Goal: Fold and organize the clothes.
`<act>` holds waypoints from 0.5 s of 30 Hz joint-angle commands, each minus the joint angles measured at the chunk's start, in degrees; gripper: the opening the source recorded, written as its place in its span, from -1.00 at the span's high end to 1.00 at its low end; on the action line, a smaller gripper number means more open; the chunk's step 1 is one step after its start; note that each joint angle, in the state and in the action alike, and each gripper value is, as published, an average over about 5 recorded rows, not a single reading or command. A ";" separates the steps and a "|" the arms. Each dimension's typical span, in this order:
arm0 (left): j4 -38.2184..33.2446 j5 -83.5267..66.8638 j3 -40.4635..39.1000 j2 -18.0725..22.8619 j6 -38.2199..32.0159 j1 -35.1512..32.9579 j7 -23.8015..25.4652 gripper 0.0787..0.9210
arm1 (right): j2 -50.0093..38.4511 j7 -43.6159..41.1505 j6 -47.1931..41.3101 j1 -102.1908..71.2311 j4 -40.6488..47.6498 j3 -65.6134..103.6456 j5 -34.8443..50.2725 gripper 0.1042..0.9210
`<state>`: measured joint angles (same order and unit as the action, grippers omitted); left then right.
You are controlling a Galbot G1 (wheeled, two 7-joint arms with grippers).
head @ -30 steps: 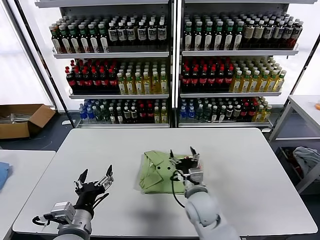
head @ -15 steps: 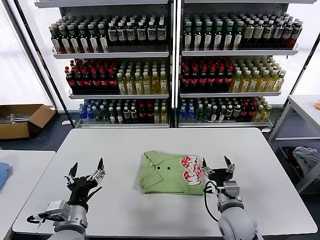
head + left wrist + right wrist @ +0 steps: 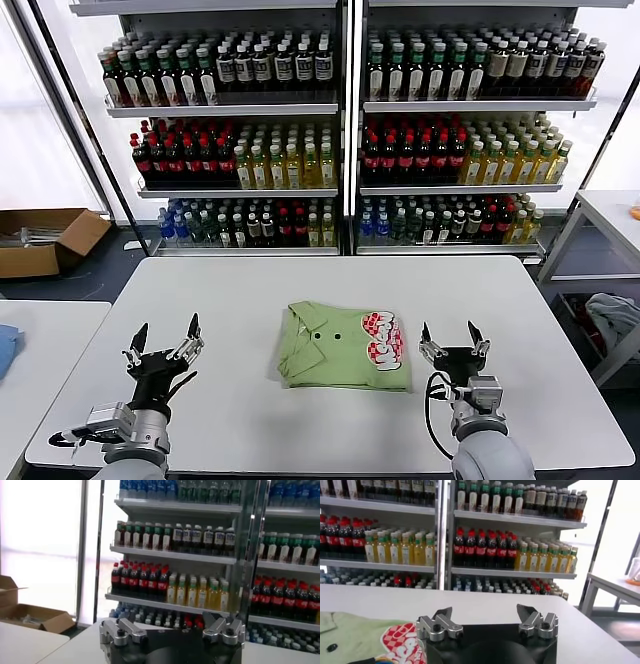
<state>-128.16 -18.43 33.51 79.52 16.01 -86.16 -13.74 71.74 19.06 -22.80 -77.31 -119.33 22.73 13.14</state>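
shirt (image 3: 345,346): folded, collar and checkered print up, flat on tabletop (image 3: 250,290), just left of right pincer, well right of left pincer
right pincer (image 3: 454,347): released, empty, raised beside shirt
left pincer (image 3: 162,344): released, empty, above tabletop
shelves (image 3: 340,130): bottles, behind both pincers

Bright, even light all round here. The window (image 3: 45,545) in the left wrist view is blown out to near white, washing the shelf edge beside it. More daylight glare behind the shelves (image 3: 510,540) in the right wrist view, on the far side. The table (image 3: 250,290) shows pale and flat, with only a thin soft shadow under the shirt (image 3: 335,350). Head view bends the shelf posts outward at the edges. Bottles (image 3: 150,580) look slightly soft in both wrist views.
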 commanded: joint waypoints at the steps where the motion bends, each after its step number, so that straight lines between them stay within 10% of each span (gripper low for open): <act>1: 0.40 0.38 -0.23 0.06 -0.89 -0.17 0.60 -0.77 | -0.39 0.49 0.13 -1.06 -1.31 1.40 0.67 -0.76; 15: -0.96 -1.07 -0.61 0.47 0.80 -1.13 2.17 -0.77 | -0.22 1.08 0.23 -1.09 -0.90 0.89 0.68 -0.76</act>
<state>-128.80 -18.88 32.95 79.97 16.55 -86.88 -12.56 71.54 19.95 -22.68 -77.96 -119.94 23.34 13.69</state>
